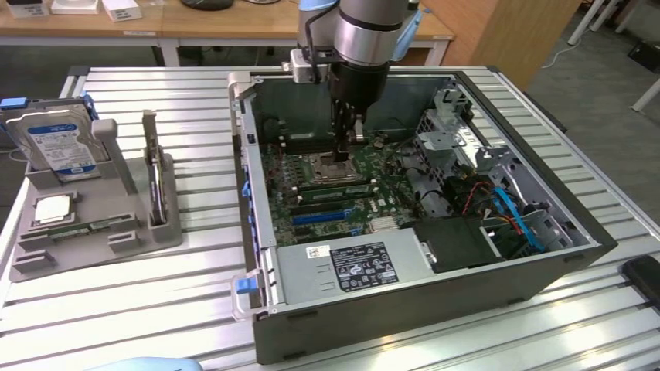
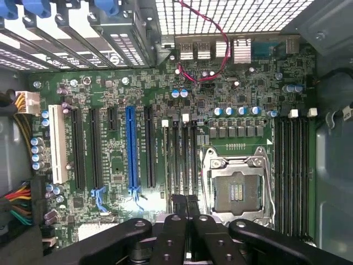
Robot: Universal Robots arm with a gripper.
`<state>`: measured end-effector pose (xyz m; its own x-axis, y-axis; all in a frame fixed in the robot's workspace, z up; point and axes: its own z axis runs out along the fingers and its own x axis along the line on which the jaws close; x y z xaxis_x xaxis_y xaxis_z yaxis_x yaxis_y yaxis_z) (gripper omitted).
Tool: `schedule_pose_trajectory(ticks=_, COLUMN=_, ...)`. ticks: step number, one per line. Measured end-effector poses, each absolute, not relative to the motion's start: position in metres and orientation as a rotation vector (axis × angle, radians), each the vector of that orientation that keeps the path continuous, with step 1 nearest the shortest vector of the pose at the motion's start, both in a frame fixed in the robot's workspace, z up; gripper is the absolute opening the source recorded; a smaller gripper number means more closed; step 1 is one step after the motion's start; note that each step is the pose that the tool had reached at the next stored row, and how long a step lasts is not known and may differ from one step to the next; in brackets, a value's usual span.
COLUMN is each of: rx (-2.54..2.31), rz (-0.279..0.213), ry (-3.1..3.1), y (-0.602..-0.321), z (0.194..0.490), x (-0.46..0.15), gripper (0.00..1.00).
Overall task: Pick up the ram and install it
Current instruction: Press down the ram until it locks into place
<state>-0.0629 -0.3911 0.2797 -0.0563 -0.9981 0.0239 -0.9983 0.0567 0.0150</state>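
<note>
Slatted metal table [image 1: 154,309], one open computer case [image 1: 413,294], one gripper [image 1: 345,147] pressed together above the motherboard [image 2: 138,99].

the computer case [image 1: 413,301] lies open on the slatted table [image 1: 154,309], the motherboard [image 2: 165,143] inside it. at the exterior view's left, the parts stand [image 1: 83,232] holds the hard drive [image 1: 62,147].

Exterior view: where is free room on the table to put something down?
Free: the slatted table in front of the grey holder tray, and the strip between tray and computer case. Crowded: inside the case, where the claw hangs over the motherboard.
</note>
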Motion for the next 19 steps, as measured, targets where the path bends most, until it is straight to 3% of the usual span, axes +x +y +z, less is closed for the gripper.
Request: schedule_pose_trajectory(ticks=19, rx=2.124, rz=-0.019, ry=-2.251, y=-0.391, z=0.298, x=-0.052, gripper=0.1)
